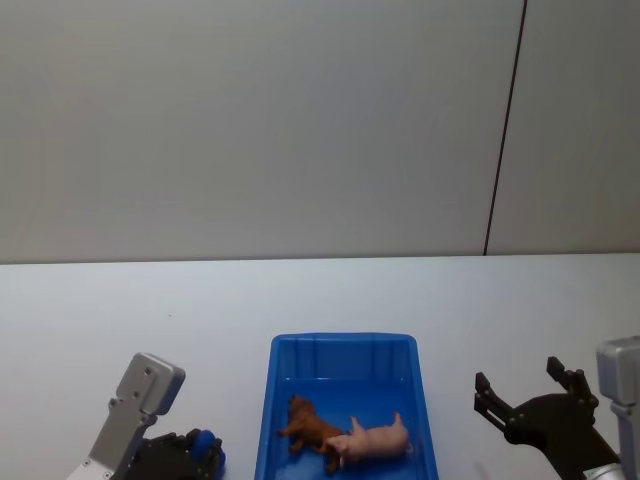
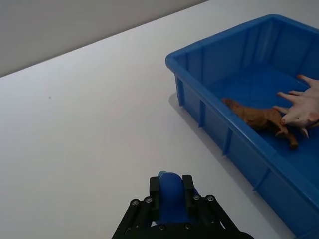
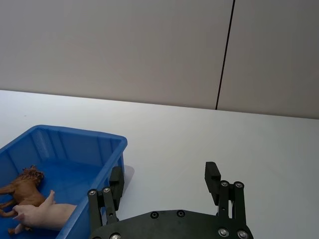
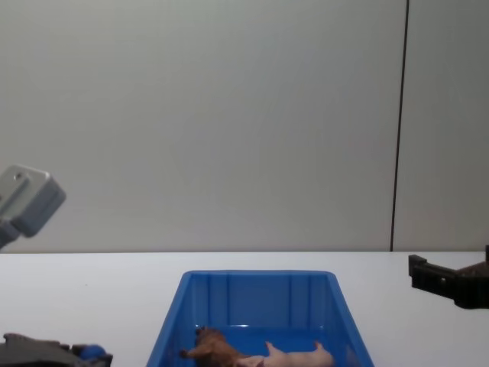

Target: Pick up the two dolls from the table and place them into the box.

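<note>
Left gripper (image 1: 190, 452), nearest at the table's (image 1: 100, 310) left, is clamped on a small blue ball (image 2: 172, 196). Right gripper (image 1: 525, 395) hovers spread and empty, right of the box (image 1: 345, 345). Lion (image 1: 310, 428) and pig (image 1: 375, 440) lie touching inside the box. Grasp appears nearly complete; next move is likely lifting. No legible markings

The lion (image 1: 308, 431) and pig (image 1: 378, 440) lie touching in the box (image 1: 342, 345), lion left, on the table (image 1: 300, 295).
</note>
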`<action>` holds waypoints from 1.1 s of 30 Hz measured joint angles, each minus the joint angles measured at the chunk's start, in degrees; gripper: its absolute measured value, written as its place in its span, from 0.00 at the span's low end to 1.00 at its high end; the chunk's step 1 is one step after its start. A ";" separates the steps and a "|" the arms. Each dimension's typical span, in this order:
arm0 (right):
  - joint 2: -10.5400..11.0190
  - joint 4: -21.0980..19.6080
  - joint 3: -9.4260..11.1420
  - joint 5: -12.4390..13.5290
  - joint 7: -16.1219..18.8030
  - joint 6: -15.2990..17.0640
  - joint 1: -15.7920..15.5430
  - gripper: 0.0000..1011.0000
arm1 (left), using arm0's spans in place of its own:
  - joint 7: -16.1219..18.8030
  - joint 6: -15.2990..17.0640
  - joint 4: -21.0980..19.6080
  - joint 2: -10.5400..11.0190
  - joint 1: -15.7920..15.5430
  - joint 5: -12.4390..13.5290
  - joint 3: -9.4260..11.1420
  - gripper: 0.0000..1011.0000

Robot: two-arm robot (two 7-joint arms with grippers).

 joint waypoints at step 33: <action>0.00 0.00 0.00 0.00 0.00 0.00 0.00 0.99 | -11.50 -10.00 -5.79 -2.55 -5.00 -0.74 -1.02 0.30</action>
